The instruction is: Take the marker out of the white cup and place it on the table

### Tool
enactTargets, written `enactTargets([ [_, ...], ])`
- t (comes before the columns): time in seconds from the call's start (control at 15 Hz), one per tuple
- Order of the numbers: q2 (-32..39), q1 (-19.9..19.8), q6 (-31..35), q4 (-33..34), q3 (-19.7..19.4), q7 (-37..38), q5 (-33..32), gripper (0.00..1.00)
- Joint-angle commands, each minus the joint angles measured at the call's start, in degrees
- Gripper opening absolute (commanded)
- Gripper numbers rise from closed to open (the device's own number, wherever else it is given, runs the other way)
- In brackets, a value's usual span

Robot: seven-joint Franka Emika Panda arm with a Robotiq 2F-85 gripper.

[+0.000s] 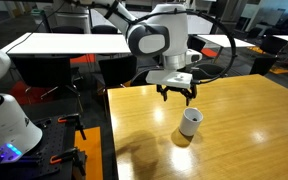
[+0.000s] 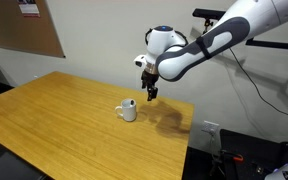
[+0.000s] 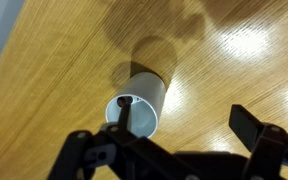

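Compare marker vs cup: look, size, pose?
Colour: the marker is dark, the cup is white. Size: the marker is a thin stick, the cup a much wider cylinder. Pose: the cup stands on the table; the marker sits inside the cup, near its rim. Shared: neither is gripped; the gripper hangs open above both.

Upright white cup point(image 1: 189, 122) on glossy wooden table point(image 1: 254, 120); dark marker point(image 3: 124, 104) inside cup.
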Motion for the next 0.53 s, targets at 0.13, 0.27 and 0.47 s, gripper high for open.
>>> enactTargets([
  [0.13, 3.9, -2.4, -3.9, 6.2, 2.3, -4.3, 2.0, 1.00],
  [0.27, 2.9, -1.9, -1.9, 3.9, 2.0, -1.7, 0.1, 1.00],
  [0.47, 3.5, -2.1, -2.8, 5.0, 2.2, -1.8, 0.6, 1.00],
])
